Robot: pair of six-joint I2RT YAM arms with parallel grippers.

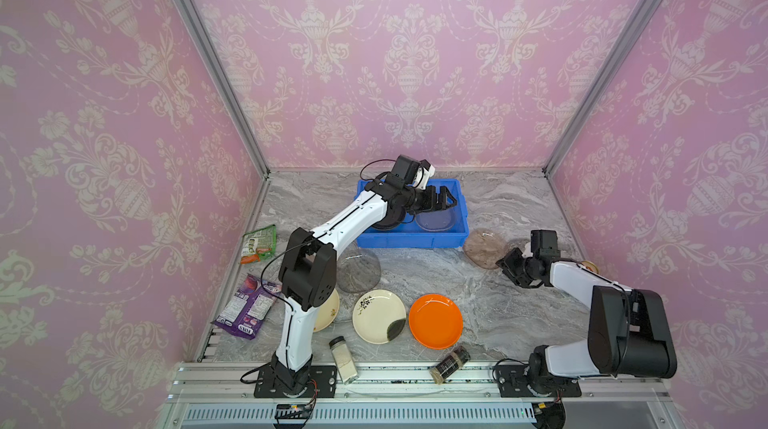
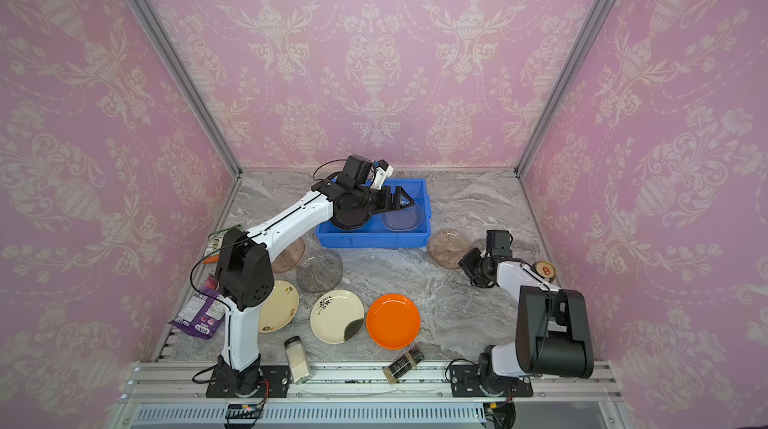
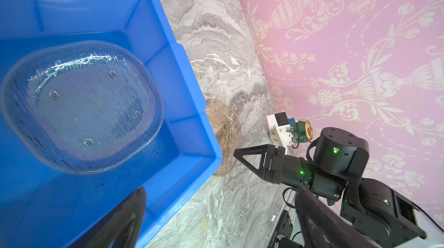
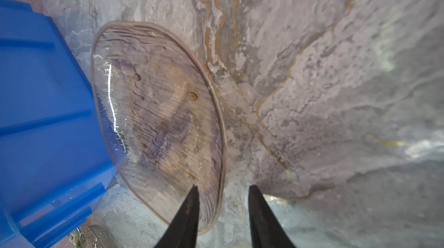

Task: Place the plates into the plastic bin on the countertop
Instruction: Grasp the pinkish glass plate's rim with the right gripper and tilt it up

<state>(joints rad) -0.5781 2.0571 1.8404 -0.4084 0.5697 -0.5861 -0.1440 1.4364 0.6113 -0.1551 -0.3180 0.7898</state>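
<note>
Near the countertop's [image 1: 498, 314] front edge, a cream plate [image 1: 379, 316] and a glossy orange plate [image 1: 435, 321] lie flat. At the back, the left gripper [image 1: 444, 199] hangs spread and empty over the plastic bin [image 1: 411, 240], where a ribbed clear plate [image 3: 81, 107] lies beside a black plate [image 1: 388, 221]. By the bin's right front corner, the right gripper [image 4: 222, 188], half parted, straddles the rim of a pinkish glass plate [image 4: 158, 114] (thin, slippery), likely for an edge pinch.
</note>
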